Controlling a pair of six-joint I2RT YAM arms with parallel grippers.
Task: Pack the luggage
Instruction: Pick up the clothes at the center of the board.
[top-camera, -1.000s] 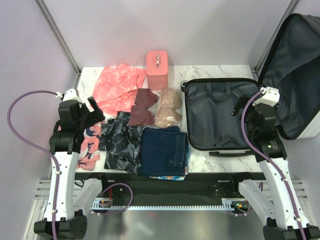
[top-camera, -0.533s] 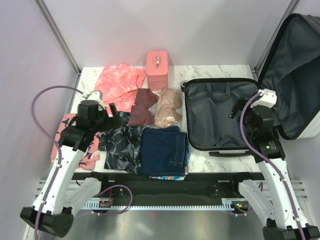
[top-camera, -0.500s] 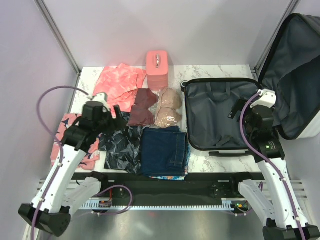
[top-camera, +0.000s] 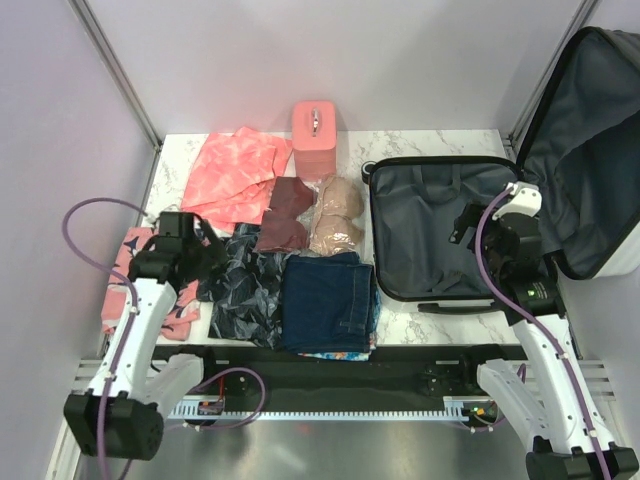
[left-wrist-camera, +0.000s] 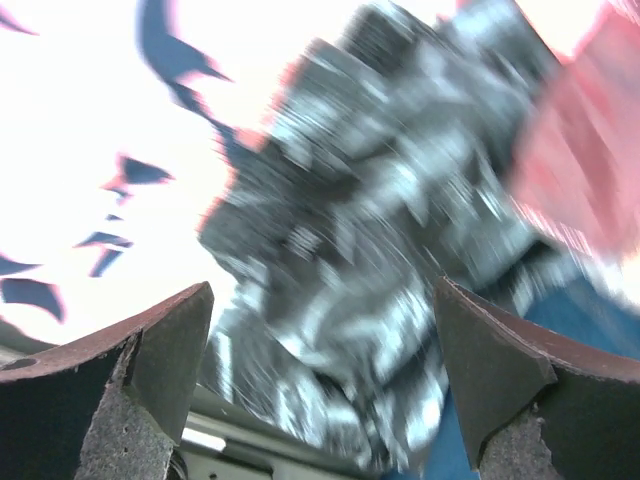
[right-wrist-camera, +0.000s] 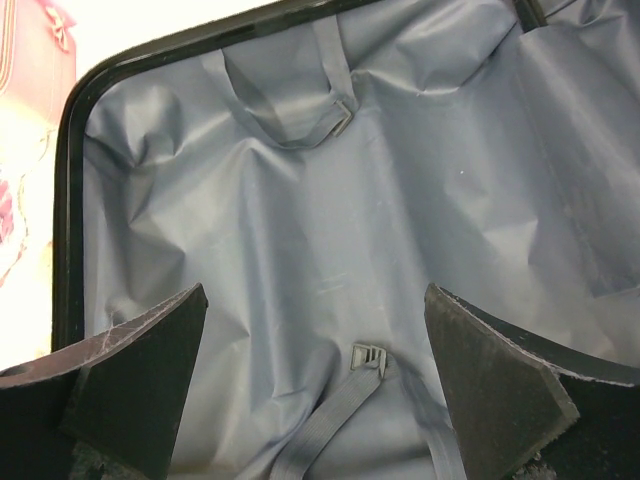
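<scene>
Grey-lined luggage (top-camera: 425, 235) lies under your open, empty right tool (top-camera: 466, 226). Left of it, your left tool (top-camera: 212, 248) gapes empty above dark clothes (top-camera: 238, 285).

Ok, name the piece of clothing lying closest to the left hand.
The black-and-grey patterned garment, just beneath the open left hand; the jeans and coral top lie farther off.

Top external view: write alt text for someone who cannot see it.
An open, empty suitcase lies at the right of the table, lid raised, with the open right gripper hovering over it. Left of it, unpacked, lie folded jeans, a dark patterned garment under the open left gripper, coral fabric and, behind, a pink case.
</scene>
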